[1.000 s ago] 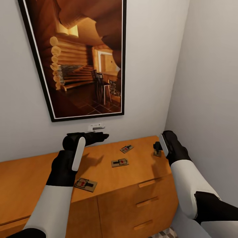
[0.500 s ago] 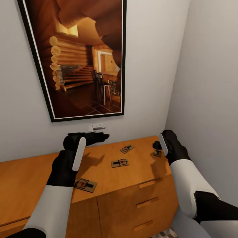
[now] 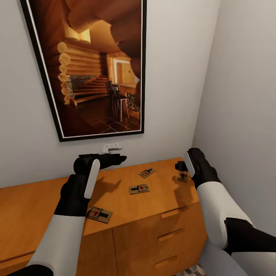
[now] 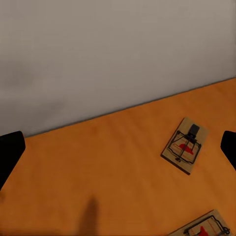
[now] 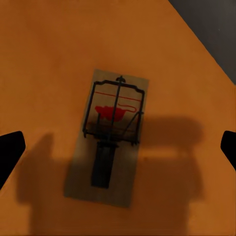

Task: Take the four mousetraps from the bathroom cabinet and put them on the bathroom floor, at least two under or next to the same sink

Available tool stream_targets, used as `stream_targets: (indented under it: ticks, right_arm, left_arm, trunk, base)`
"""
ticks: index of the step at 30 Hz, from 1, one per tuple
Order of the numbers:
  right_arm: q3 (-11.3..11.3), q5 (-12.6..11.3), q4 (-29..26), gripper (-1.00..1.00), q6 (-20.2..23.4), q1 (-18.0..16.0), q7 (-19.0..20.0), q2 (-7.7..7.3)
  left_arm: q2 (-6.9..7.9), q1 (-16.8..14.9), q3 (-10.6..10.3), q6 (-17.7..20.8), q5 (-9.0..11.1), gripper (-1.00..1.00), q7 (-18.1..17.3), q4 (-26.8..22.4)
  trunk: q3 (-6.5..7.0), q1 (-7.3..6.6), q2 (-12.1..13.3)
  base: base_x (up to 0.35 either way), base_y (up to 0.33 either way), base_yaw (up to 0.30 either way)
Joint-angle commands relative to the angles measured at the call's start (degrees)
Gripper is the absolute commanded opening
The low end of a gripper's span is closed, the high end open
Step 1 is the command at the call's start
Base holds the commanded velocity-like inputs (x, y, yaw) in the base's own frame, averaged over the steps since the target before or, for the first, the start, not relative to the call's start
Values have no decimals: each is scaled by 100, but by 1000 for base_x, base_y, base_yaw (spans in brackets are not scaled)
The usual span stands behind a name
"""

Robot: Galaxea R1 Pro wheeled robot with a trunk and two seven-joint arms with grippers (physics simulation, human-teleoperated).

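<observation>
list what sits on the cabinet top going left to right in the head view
mousetrap by the left forearm → middle mousetrap → mousetrap nearer the wall → mousetrap under the right gripper

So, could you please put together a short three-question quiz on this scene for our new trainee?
1. How many mousetraps lie on top of the cabinet in the head view?
2. True or false: the right gripper has closed on a mousetrap.
3. Which hangs on the wall above the cabinet: A) a mirror, B) a framed picture, C) a towel rail?

Key
1. Four: the nearest mousetrap, the middle mousetrap, the one nearer the wall and the one under the right gripper.
2. False: its fingers stand wide apart above that trap, not touching it.
3. B, the framed picture of a log cabin interior.
</observation>
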Motion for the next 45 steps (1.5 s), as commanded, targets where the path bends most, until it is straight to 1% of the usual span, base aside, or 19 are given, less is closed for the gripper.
stream_targets:
  ticks: [1,3,8,9,14,21,32,36,41,45]
  right_arm:
    - [-21,-15,10,100,17,-30,-16,8]
    - [-20,-20,29,100,17,-55,-17,9]
    - [-22,-35,210,100,17,-228,-20,8]
    - [-22,-35,210,100,17,-228,-20,8]
    - [-24,-41,533,100,17,-405,-19,-2]
    - [-26,-42,736,100,17,-500,-18,-15]
    - [-36,-44,818,100,17,-530,-20,-13]
    - [-83,-47,838,100,17,-532,-19,-12]
    - [-221,-50,923,100,17,-534,-20,-27]
    - [-272,-51,1001,100,17,-536,-19,-42]
  left_arm:
    - [-1,-5,3,25,1,100,8,-3]
    - [-1,-5,3,25,-24,100,8,-1]
    - [-1,-5,3,25,-199,100,8,4]
    - [-1,-5,3,25,-199,100,8,4]
    - [-1,-5,3,25,-337,100,8,10]
    - [-1,-5,3,25,-398,100,8,44]
    - [-1,-5,3,25,-435,100,8,113]
    - [-1,-5,3,25,-442,100,8,124]
    - [-1,-5,3,25,-450,100,8,132]
    - [-1,-5,1,25,-455,100,8,134]
  trunk:
    - [-7,0,-4]
    - [-7,0,-4]
    - [-7,0,-4]
    - [-7,0,-4]
    - [-7,0,-4]
    - [-7,0,-4]
    - [-7,0,-4]
    - [-7,0,-4]
    - [-7,0,-4]
    - [-7,0,-4]
  base:
    - [0,0,0]
    - [0,0,0]
    - [0,0,0]
    - [0,0,0]
    - [0,0,0]
    - [0,0,0]
    - [0,0,0]
    - [0,0,0]
    - [0,0,0]
    - [0,0,0]
